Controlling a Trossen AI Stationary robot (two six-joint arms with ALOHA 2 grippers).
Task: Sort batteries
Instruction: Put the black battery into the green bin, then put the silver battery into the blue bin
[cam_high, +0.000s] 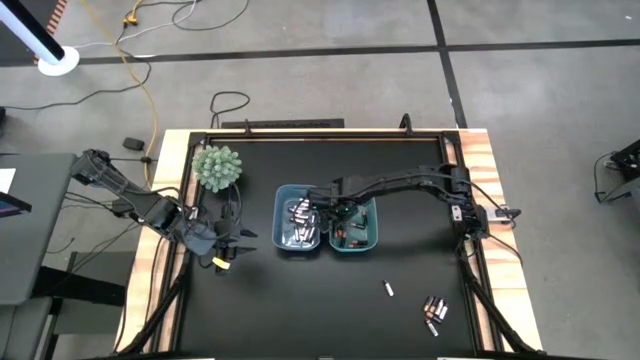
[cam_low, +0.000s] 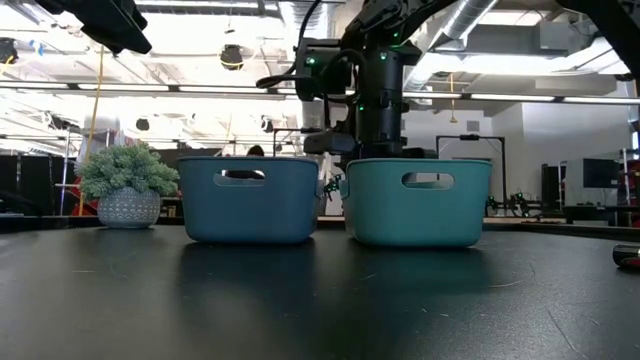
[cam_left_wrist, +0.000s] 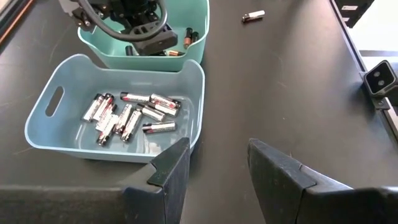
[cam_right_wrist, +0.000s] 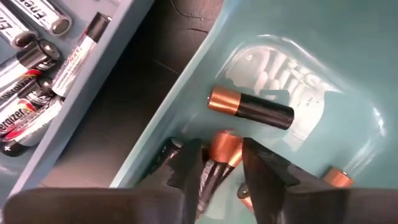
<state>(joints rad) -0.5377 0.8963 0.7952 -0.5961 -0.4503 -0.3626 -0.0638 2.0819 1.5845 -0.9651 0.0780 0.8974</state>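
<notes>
Two bins stand side by side mid-table: a blue bin with several silvery-white batteries lying on its floor, and a teal bin with dark, copper-ended batteries. My right gripper reaches down into the teal bin, open, with one dark battery between its fingers. My left gripper hangs open and empty above the table, left of the blue bin. More batteries lie loose on the table: one alone and a small cluster near the right front. My right gripper points down into the teal bin, its fingers on either side of a dark battery's copper end. Whether they touch it, I cannot tell. The battery slants among other batteries on the bin's floor.
A small potted plant stands at the far left of the table, close to my left arm. In the low view the teal bin hides my right gripper's fingers. The black tabletop in front of the bins is free up to the loose batteries.
</notes>
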